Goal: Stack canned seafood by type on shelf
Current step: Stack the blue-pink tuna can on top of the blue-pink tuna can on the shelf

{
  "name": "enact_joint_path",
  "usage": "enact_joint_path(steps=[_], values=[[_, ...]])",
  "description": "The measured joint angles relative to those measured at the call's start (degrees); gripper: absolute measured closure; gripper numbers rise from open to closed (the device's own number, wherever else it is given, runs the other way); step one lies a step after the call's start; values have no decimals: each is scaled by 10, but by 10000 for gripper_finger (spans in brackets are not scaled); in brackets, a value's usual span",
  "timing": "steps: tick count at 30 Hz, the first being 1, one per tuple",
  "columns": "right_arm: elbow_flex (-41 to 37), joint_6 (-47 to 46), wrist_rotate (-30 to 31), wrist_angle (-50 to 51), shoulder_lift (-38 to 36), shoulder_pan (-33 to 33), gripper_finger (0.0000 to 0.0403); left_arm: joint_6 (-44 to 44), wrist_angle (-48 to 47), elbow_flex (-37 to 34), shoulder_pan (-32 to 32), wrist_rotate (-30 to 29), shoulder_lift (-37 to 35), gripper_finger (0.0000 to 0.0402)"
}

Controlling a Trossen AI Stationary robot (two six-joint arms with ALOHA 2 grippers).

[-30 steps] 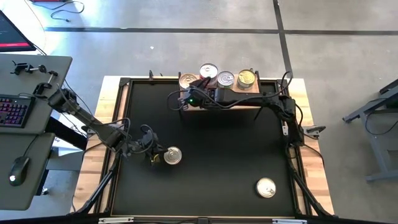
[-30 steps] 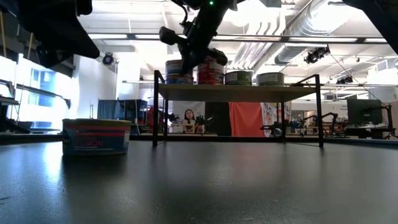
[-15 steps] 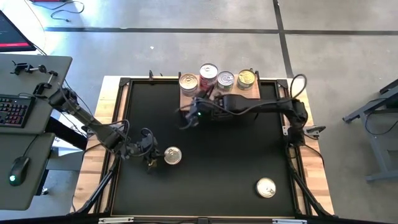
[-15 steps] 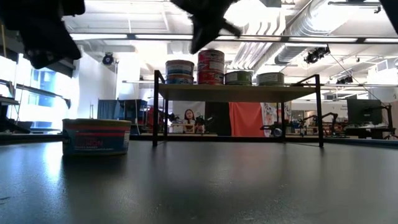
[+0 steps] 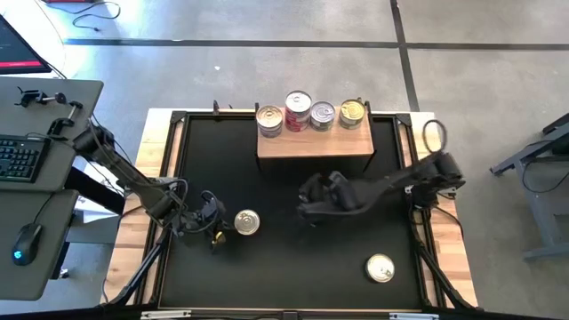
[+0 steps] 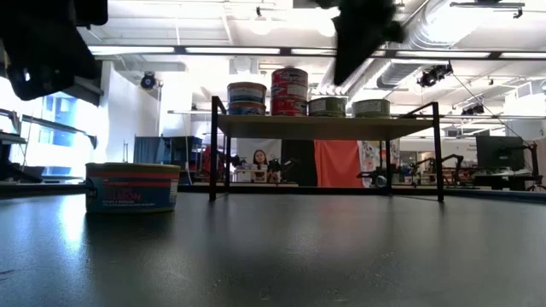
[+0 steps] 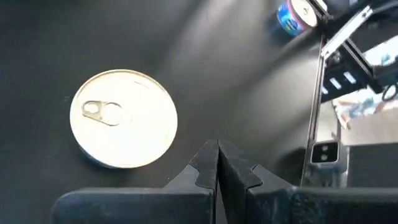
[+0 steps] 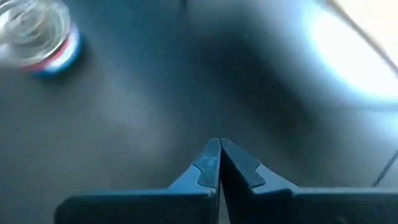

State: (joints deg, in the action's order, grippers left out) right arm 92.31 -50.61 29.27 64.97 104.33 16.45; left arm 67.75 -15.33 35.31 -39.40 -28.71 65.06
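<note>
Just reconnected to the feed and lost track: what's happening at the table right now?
Four stacks of flat round seafood tins sit in a row along the back edge of the light-brown wooden shelf. Two silver-lidded tins remain on the black mat: one beside the shut left gripper, one near the front right. The right gripper, shut and empty, is over the mat in front of the shelf.

A grey concrete floor (image 5: 267,76) crossed by dark lines surrounds a black-topped table (image 5: 293,258). Left of the table, a grey desk (image 5: 40,191) holds a keyboard (image 5: 16,160) and a mouse (image 5: 25,240). Beyond the table, a bright room shows ceiling light strips (image 6: 213,51), ducts (image 6: 444,34) and an orange-red panel (image 6: 337,164).
</note>
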Motion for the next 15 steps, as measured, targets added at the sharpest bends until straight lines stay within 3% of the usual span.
enact_joint_path(steps=[4, 9, 15], values=[[-132, -51, -19, -84, -90, 46, 403, 37, -16, 24, 8, -16, 22, 401], [-291, -66, -50, -273, -202, 80, 403, 86, -124, 107, 35, -8, 92, 401], [-398, -75, -67, -413, -260, 88, 403, 68, -147, 174, 52, -3, 162, 402]])
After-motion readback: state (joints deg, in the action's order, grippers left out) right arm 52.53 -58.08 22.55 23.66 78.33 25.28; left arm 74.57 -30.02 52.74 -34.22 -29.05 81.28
